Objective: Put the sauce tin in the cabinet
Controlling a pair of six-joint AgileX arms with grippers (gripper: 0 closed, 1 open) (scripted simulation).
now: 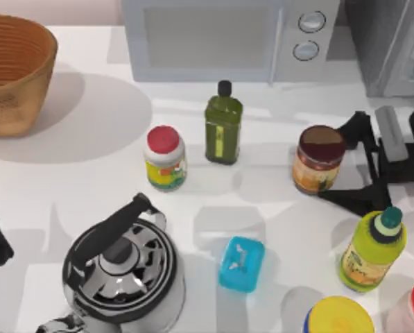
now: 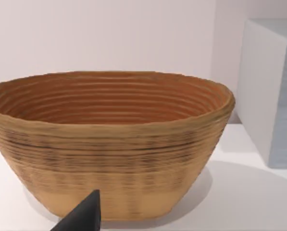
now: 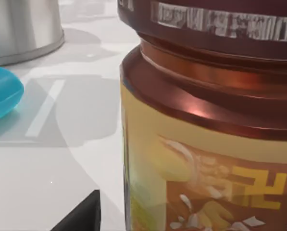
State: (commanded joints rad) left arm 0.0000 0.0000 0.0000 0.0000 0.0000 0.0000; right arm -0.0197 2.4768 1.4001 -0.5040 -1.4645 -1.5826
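While the sauce tin [image 1: 319,159] is standing upright on the bench [image 1: 89,159], right gripper [image 1: 359,161] jaws are gaping wide around it (not yet closed), left arm is idling at the left edge

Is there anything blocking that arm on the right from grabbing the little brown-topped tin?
Nothing visible does. The right gripper sits right beside the sauce tin, jaws spread on either side of it, with no object between them. The green bottle stands off to the tin's left.
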